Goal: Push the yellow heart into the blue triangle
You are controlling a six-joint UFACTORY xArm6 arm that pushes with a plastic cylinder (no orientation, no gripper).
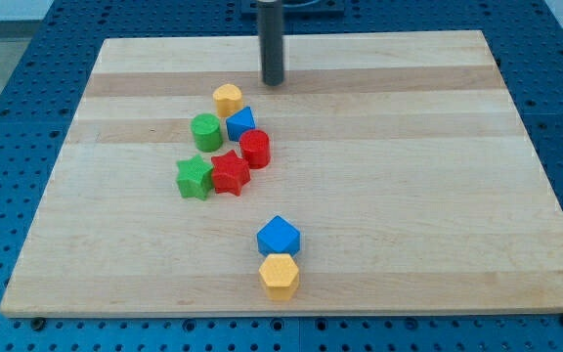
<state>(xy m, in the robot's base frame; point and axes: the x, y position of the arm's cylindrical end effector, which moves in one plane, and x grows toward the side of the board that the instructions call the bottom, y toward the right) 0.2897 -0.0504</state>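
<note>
The yellow heart (pixel 228 99) lies on the wooden board, left of centre near the view's top. The blue triangle (pixel 240 123) sits just below and to its right, touching it or nearly so. My tip (pixel 274 82) is the lower end of the dark upright rod. It stands above and to the right of the yellow heart, a short gap away, touching no block.
A green cylinder (pixel 205 131) is left of the blue triangle and a red cylinder (pixel 255 149) is below it. A green star (pixel 194 178) and a red star (pixel 230 173) lie lower. A blue block (pixel 279 237) and a yellow hexagon (pixel 280 276) sit near the board's (pixel 409 196) bottom edge.
</note>
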